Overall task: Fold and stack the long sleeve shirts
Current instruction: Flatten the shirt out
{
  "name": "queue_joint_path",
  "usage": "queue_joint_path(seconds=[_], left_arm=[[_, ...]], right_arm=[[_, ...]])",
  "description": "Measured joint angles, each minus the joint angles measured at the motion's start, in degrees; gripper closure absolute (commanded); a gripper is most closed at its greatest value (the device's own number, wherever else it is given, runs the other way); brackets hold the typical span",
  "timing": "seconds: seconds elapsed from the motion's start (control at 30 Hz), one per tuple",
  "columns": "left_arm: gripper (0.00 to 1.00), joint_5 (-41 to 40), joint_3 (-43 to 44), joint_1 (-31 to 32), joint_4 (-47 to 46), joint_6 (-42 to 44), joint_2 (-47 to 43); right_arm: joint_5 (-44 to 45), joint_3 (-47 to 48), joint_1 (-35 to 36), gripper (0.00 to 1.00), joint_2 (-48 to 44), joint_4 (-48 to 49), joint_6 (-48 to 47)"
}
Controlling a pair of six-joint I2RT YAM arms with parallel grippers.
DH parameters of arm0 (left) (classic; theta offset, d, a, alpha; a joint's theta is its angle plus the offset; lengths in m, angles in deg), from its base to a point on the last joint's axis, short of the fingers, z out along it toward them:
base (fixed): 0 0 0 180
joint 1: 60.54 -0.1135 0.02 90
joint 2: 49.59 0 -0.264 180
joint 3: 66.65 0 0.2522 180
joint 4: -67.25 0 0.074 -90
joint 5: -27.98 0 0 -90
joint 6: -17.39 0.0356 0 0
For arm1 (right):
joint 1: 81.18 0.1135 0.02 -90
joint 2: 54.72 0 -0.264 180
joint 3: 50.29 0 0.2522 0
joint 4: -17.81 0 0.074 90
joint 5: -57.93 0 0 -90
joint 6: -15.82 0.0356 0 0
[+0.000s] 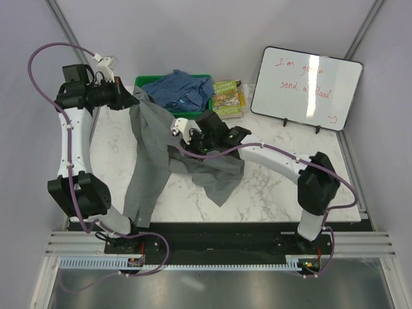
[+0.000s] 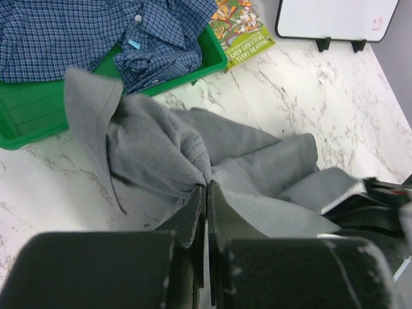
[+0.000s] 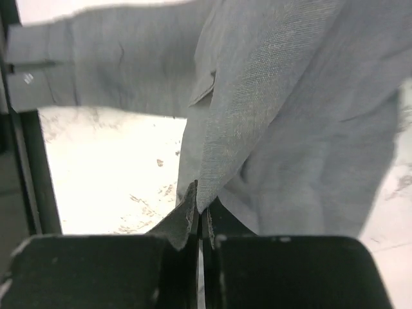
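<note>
The grey long sleeve shirt [image 1: 151, 161] hangs crumpled over the marble table, one sleeve trailing toward the near edge. My left gripper [image 1: 135, 96] holds it up at the back left, shut on a fold of grey cloth [image 2: 161, 148] with the jaws [image 2: 207, 187] pinched together. Near the table's middle, my right gripper [image 1: 179, 127] is shut on another edge of the same shirt [image 3: 290, 96], and cloth rises from between its tips [image 3: 203, 209]. The blue checked shirt [image 1: 177, 87] lies bunched in the green bin [image 1: 143, 80].
A colourful book [image 1: 226, 98] lies right of the green bin [image 2: 38, 116]. A whiteboard [image 1: 308, 87] with red writing stands at the back right. Bare marble table [image 1: 283, 193] shows to the right, and a black strip runs along its near edge.
</note>
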Motion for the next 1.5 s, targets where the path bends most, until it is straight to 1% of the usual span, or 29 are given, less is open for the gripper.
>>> queue_joint_path(seconds=[0.07, 0.13, 0.23, 0.37, 0.47, 0.67, 0.7, 0.77, 0.87, 0.93, 1.03, 1.1, 1.13, 1.2, 1.27, 1.3, 1.33, 1.37, 1.43, 1.47, 1.5], left_arm=[[0.98, 0.52, 1.62, -0.76, 0.02, -0.96, 1.95], [0.98, 1.64, 3.32, -0.68, -0.55, -2.19, 4.33], [0.98, 2.71, 5.6, -0.31, -1.11, -4.07, 7.32], [0.98, 4.68, 10.69, 0.11, -0.33, -7.19, 9.51], [0.98, 4.66, 15.41, 0.13, -0.74, -8.09, 9.27], [0.98, 4.57, 20.04, 0.26, -1.62, -9.46, 5.38], [0.98, 4.59, 21.05, 0.61, -1.38, -10.1, 4.59], [0.98, 4.02, 24.06, 1.16, -1.51, -11.26, 3.58], [0.98, 2.23, 30.62, 1.14, -3.37, -15.08, 3.37], [0.98, 1.64, 33.81, 1.25, -6.27, -18.56, 3.19], [0.98, 1.44, 35.28, 3.34, -8.83, -21.4, 2.19], [0.98, 0.61, 35.34, 5.07, -10.01, -21.64, 1.73], [0.98, -0.74, 35.01, 6.19, -10.78, -21.49, 1.2], [0.98, -4.92, 31.5, 8.74, -12.46, -19.87, -1.18], [0.98, -9.22, 25.79, 14.49, -14.08, -16.9, -5.29], [0.98, -10.56, 22.29, 19.82, -14.75, -14.49, -7.82], [0.98, -11.08, 20.79, 23.91, -14.91, -12.9, -9.14], [0.98, -12.28, 20.17, 29.83, -14.64, -10.71, -9.77], [0.98, -14.99, 20.7, 40.11, -14.8, -6.86, -9.46], [0.98, -16.61, 21.27, 45.07, -14.58, -5.31, -8.5], [0.98, -17.57, 21.81, 49.24, -14.53, -4.17, -7.04]], right_arm=[[-0.15, 0.22, 0.26, 1.0, -2.93, -0.37, 1.38], [-0.35, 2.51, 0.72, 1.0, -5.53, -2.1, 3.08], [-3.08, 9.31, 3.15, 1.0, -6.56, -3.87, 5.33], [-1.9, 16.9, 4.92, 1.0, -6.71, -5.84, 5.09], [-0.07, 18.38, 1.18, 1.0, -8.35, -7.45, 3.72], [4.11, 19.41, -14.8, 1.0, -9.97, -9.22, 0.07], [4.09, 19.41, -16.39, 1.0, -9.97, -9.33, -0.07], [1.88, 19.41, -16.96, 1.0, -9.97, -9.79, 0.22], [-1.27, 18.08, -13.07, 1.0, -10.62, -9.33, 1.84], [-1.49, 16.26, -6.86, 1.0, -11.43, -8.76, 2.34], [-1.18, 18.36, 2.43, 1.0, -10.97, -10.25, 2.1], [0.59, 20.87, 3.78, 1.0, -11.08, -11.45, 0.94], [1.36, 21.79, 2.71, 1.0, -11.28, -11.72, 0.33], [3.06, 23.5, -2.58, 1.0, -11.56, -11.63, -0.74], [5.33, 24.39, -10.69, 1.0, -10.99, -9.81, -1.4], [6.38, 24.39, -14.43, 1.0, -10.29, -8.31, -1.4], [7.1, 24.37, -17.62, 1.0, -9.49, -6.99, -1.31], [7.63, 24.33, -20.87, 0.8, -8.13, -5.31, -0.76], [7.89, 24.33, -25.0, 0.59, -5.11, -2.89, 0.7], [8.26, 24.46, -26.03, 0.38, -3.61, -2.62, 1.03], [8.33, 24.46, -26.62, 0.28, -2.51, -2.84, 1.51]])
